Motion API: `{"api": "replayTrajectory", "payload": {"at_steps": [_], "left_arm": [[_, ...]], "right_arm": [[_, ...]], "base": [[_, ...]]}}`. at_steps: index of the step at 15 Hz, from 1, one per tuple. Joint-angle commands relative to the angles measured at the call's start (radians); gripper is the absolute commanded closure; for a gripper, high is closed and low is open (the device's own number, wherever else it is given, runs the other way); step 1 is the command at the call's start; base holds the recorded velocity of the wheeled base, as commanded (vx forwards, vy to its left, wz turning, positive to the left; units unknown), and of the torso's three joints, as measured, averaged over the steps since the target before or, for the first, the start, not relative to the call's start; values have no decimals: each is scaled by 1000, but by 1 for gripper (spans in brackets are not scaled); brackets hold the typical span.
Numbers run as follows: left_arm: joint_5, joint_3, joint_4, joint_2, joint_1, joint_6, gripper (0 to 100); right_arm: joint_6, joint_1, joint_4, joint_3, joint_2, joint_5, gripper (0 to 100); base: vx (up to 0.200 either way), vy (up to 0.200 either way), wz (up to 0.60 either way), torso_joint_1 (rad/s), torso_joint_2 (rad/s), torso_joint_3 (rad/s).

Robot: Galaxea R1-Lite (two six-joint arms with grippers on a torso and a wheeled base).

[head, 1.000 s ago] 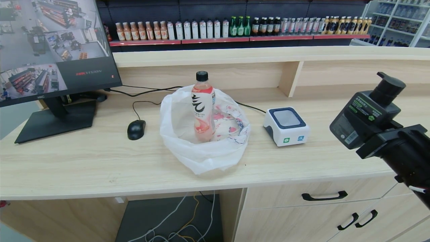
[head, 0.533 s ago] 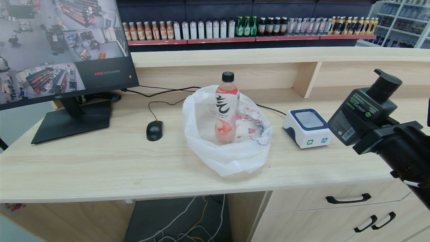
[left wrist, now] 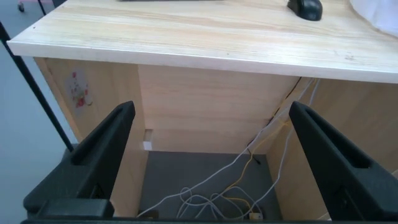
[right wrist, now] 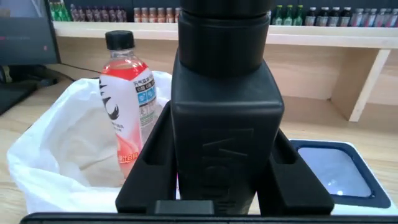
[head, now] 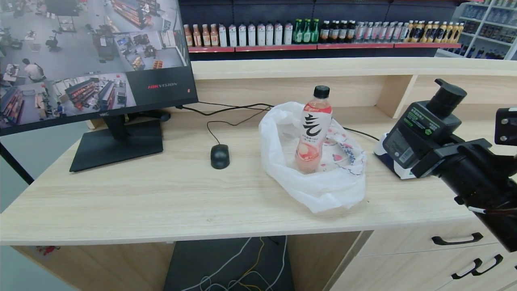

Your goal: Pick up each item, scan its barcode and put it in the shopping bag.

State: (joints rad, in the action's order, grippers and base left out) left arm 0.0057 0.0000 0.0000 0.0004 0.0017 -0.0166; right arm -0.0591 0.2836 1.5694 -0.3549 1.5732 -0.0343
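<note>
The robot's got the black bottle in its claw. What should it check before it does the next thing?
1. Right gripper shut on the black bottle: ok.
2. Bottle near the scanner: ok, though over it or beside it, cannot tell.
3. Barcode turned to the scanner's window: cannot tell; it shows on the side toward the head camera.
4. Bag mouth open: ok.
5. Room in the bag beside the upright pink bottle: ok.
6. Left gripper out of the way: ok, open, low in front of the counter.
</note>
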Motion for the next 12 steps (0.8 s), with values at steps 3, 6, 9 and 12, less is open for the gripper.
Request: {"api": "replayTrajectory", "payload": {"at_steps": [3,6,9,12], "left_arm": [[0,0,0,0,0,0,0],[0,0,0,0,0,0,0],[0,0,0,0,0,0,0],[0,0,0,0,0,0,0]], "right_arm": [[-1,5,1,-91,65,2,100],[2,5,1,-185,149,4,100],[4,5,1,-305,292,7,100],[5,-1,1,-400,392,11,100]], "base": [[0,0,0,0,0,0],[0,0,0,0,0,0],[0,0,0,0,0,0],[0,0,0,0,0,0]]}}
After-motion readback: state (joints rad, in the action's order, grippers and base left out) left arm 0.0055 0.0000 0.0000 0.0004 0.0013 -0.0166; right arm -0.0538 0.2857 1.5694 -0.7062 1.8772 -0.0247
